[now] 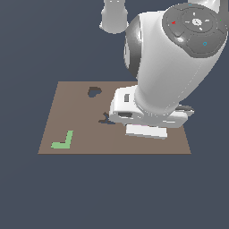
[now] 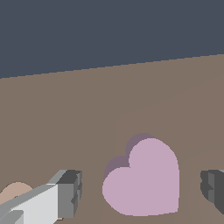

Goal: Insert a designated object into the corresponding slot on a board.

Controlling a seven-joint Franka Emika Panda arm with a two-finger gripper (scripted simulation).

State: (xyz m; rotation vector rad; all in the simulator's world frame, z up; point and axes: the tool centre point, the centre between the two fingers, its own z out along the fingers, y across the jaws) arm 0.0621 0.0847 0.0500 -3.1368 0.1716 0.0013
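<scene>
**Inspector:** What did the wrist view record of the designated piece?

**Assessor:** The pink heart [image 2: 143, 180] lay flat on the brown board [image 2: 87, 113], raised slightly above it with a shadowed side wall showing. It sat between the two dark fingertips [image 2: 70, 192] of the gripper [image 2: 142, 189], one fingertip on each side, with a visible gap of bare board between each pad and the heart's edge. The pincer was therefore released, spread wide and grasping nothing.

**Inspector:** And its orientation?

**Assessor:** The lobes and the tip lay diagonally to the line between the fingers: the two lobes faced the view's upper left, and the narrower end faced the lower right. I could not see a sharp tip clearly. A tan rounded shape [image 2: 15, 192] showed partly behind the pale finger; I could not identify it.

**Inspector:** What did the exterior view add?

**Assessor:** The arm's large white body covered the heart almost entirely. The hand was low over the board, toward the exterior view's right. The dark heart-shaped slot [image 1: 94, 92] was open near the far edge, well apart from the hand. A second dark mark [image 1: 105, 119] showed just beside the hand, partly hidden. A green L-shaped piece [image 1: 63, 141] lay flat near the exterior view's left corner.
</scene>
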